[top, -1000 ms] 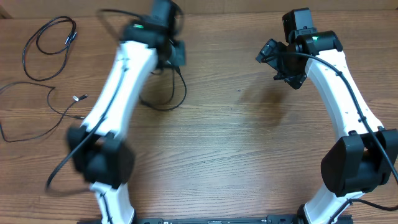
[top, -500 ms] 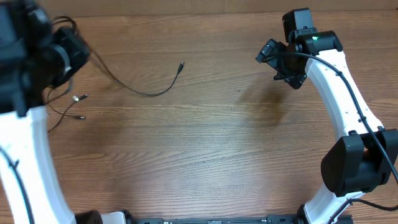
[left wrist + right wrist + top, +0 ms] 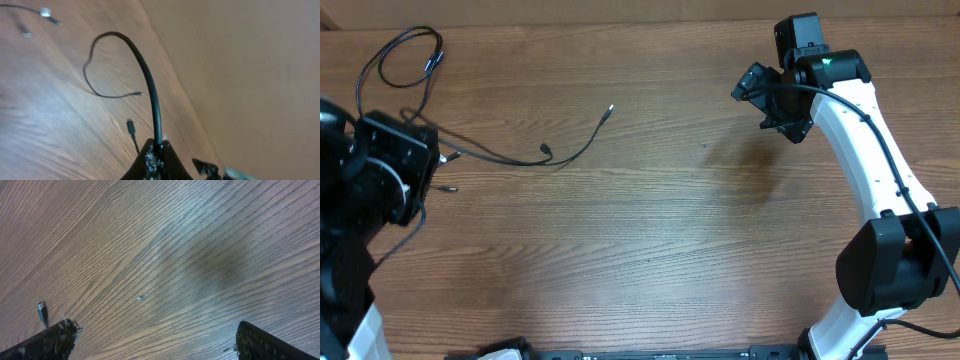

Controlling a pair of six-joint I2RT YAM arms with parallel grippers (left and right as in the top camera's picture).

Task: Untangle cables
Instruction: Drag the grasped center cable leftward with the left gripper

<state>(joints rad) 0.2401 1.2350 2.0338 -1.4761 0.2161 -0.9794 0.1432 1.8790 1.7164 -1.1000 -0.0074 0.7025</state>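
- The cable (image 3: 149, 82) lies on a brown wooden table (image 3: 650, 250), in its left half. It runs in a low curve to a small plug (image 3: 610, 108) toward the far middle.
- A second plug (image 3: 546, 151) lies just beside this curve, and a thin loop (image 3: 382, 72) of another cable lies in the far left corner.
- Behind the far edge of the table there is a plain tan strip (image 3: 620, 8).
- The left gripper (image 3: 156, 161) is clenched on the cable. In the left wrist view the black cord rises from between its fingers and bends over down to the wood.
- The right gripper (image 3: 155, 330) has its fingers (image 3: 55, 339) spread wide above bare wood at the far right, well apart from the cable.
- The widest open wood is in the middle and the near part of the table. The left arm stands at the left edge.
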